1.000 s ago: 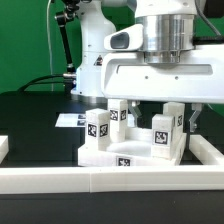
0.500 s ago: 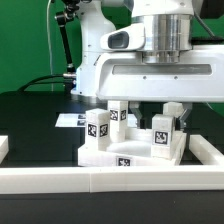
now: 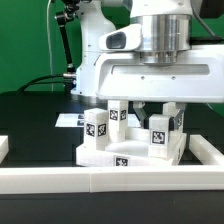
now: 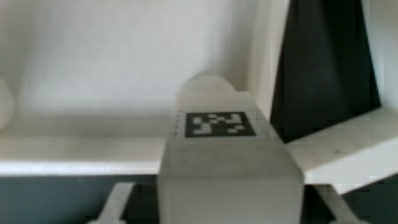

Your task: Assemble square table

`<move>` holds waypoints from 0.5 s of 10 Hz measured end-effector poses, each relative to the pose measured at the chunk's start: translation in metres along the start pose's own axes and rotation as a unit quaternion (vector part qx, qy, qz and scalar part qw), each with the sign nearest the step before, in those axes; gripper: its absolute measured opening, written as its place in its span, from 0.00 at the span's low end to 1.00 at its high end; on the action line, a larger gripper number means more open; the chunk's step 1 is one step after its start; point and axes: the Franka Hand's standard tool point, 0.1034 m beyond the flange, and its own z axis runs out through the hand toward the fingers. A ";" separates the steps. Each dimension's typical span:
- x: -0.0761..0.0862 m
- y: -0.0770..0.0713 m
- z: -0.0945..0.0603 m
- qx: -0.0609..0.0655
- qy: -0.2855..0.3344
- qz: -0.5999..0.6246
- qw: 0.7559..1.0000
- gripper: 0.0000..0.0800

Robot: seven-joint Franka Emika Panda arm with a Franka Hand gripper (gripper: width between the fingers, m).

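White plastic square slab with raised rim (image 3: 128,155) sits on the black bench (image 3: 40,115), just behind the long white border wall (image 3: 110,180). Four short white blocky tagged legs stand upright on it; near-left leg (image 3: 97,129), near-right leg (image 3: 161,136). Robot's pincer (image 3: 160,106) hangs over the back of the slab, jaws closed on a tagged leg. Wrist view: white tagged leg (image 4: 221,150) close up, filling the middle.
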 end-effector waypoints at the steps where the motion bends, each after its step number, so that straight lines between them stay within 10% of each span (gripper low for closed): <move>1: 0.000 0.001 0.000 0.002 -0.001 0.055 0.998 0.36; 5: -0.001 0.002 0.001 0.004 0.002 0.237 0.972 0.36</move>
